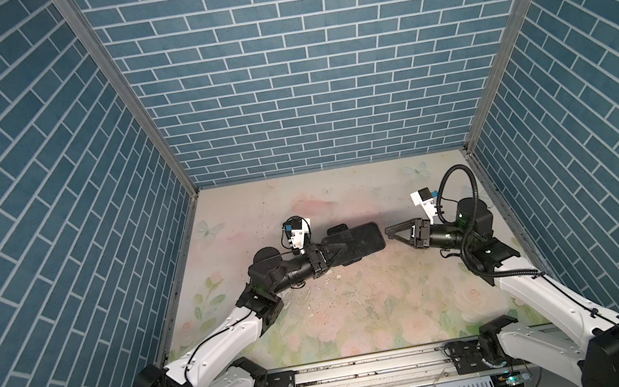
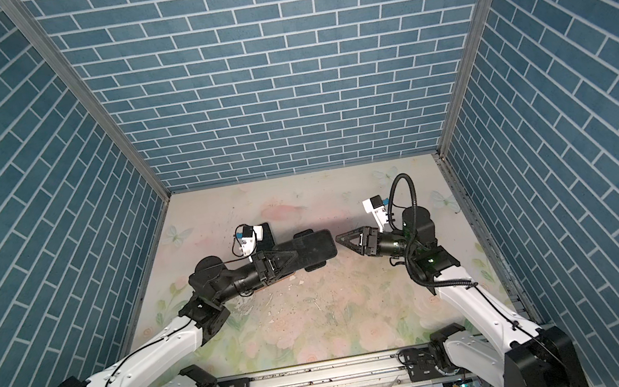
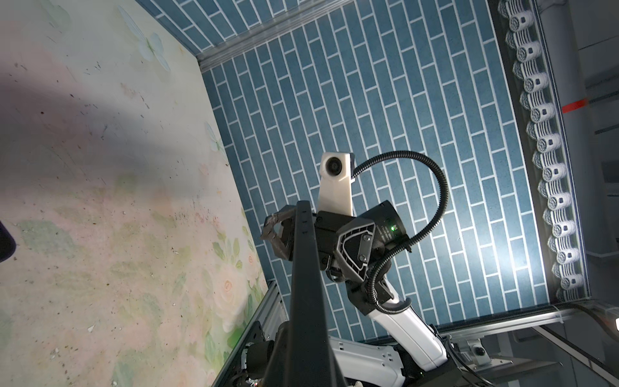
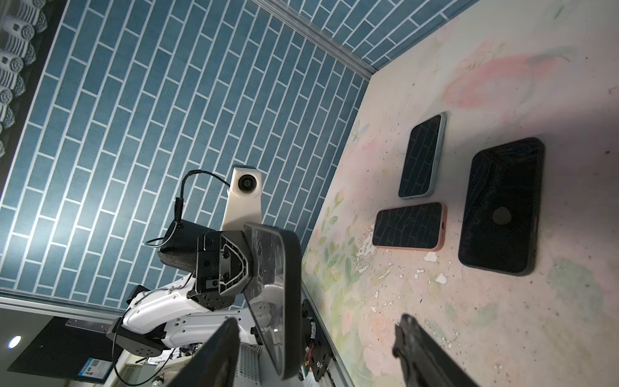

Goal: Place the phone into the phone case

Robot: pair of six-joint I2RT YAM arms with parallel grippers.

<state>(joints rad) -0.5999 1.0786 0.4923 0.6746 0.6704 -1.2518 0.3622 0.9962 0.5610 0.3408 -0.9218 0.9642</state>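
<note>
A black phone [image 1: 365, 239] [image 2: 318, 245] hangs level well above the table, and my left gripper [image 1: 344, 249] is shut on its left end. In the left wrist view the phone [image 3: 304, 284] shows edge-on, running out from between the jaws. The empty black phone case [image 4: 502, 207] lies open side up on the table, and in a top view the case [image 1: 337, 230] peeks out from under the phone. My right gripper [image 1: 389, 231] [image 4: 318, 335] stands open just off the phone's right end [image 4: 278, 301], with its fingers [image 4: 422, 351] not touching it.
Two other phones lie on the table near the case, one in a blue cover [image 4: 422, 157] and one in a pink cover [image 4: 410, 226]. Brick-patterned walls [image 1: 305, 98] close in the floral table [image 1: 360, 312] on three sides. A metal rail [image 1: 369, 366] runs along the front.
</note>
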